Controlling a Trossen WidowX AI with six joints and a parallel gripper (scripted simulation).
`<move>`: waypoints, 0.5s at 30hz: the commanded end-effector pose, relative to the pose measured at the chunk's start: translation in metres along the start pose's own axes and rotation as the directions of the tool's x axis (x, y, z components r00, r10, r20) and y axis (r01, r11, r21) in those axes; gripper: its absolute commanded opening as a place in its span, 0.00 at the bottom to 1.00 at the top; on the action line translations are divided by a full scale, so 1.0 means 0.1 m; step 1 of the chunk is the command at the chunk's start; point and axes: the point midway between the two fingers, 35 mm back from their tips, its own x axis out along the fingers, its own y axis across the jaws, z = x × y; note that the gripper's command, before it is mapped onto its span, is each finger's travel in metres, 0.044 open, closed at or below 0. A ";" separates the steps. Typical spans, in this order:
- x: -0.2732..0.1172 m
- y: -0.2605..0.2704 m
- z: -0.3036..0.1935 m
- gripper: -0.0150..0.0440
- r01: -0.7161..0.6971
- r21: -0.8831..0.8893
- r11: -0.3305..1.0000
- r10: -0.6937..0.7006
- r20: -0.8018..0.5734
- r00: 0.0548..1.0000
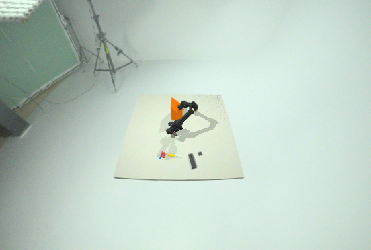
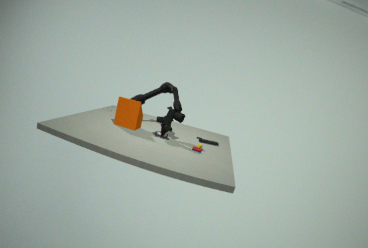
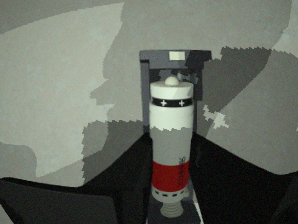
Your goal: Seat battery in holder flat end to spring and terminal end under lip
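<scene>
The battery (image 3: pixel 171 117) is white with a red band and a black band with plus signs. My gripper (image 3: pixel 168 140) (image 1: pixel 174 134) (image 2: pixel 163 135) is shut on it, one finger on each long side. The dark grey holder (image 3: pixel 146 95) lies under and around the battery. The flat end is at the coil spring (image 3: pixel 172 209) at the bottom of the wrist view. The terminal nub points to the holder's end wall with the lip (image 3: pixel 195 57), and a gap shows between them. The fingers hide the holder's lower sides. How deep the battery sits cannot be told.
An orange block (image 1: pixel 176 113) (image 2: pixel 128 113) stands near the arm's base. A red and blue object (image 1: pixel 162 154) (image 2: pixel 197 149), a yellow one (image 1: pixel 171 155) (image 2: pixel 199 146), a dark bar (image 1: pixel 192 161) (image 2: pixel 209 142) and a small dark block (image 1: pixel 200 153) lie farther out on the table (image 1: pixel 137 168).
</scene>
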 end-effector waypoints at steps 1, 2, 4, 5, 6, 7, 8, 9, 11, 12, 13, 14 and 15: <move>-0.02 0.01 -0.05 0.36 -0.007 -0.008 1.000 0.006 -0.042 0.999; -0.02 0.01 -0.05 0.36 -0.006 -0.008 1.000 0.006 -0.048 0.999; -0.01 0.01 -0.05 0.36 -0.006 -0.010 1.000 0.005 -0.061 0.998; -0.01 0.00 -0.05 0.36 -0.006 -0.010 1.000 0.005 -0.067 0.998; -0.01 0.00 -0.04 0.36 -0.006 -0.011 1.000 0.005 -0.074 0.997; -0.01 0.00 -0.04 0.36 -0.005 -0.012 1.000 0.004 -0.080 0.997; -0.01 0.00 -0.04 0.36 -0.005 -0.014 1.000 0.004 -0.086 0.996; -0.01 0.00 -0.04 0.36 -0.005 -0.015 1.000 0.004 -0.092 0.996; 0.00 -0.01 -0.04 0.36 -0.005 -0.017 1.000 0.004 -0.103 0.995; 0.00 -0.01 -0.04 0.36 -0.005 -0.018 1.000 0.003 -0.109 0.994; 0.00 -0.01 -0.04 0.36 -0.005 -0.019 1.000 0.003 -0.114 0.993; 0.00 -0.01 -0.04 0.36 -0.005 -0.020 1.000 0.003 -0.120 0.993; 0.00 -0.01 -0.04 0.36 -0.006 -0.021 1.000 0.003 -0.125 0.992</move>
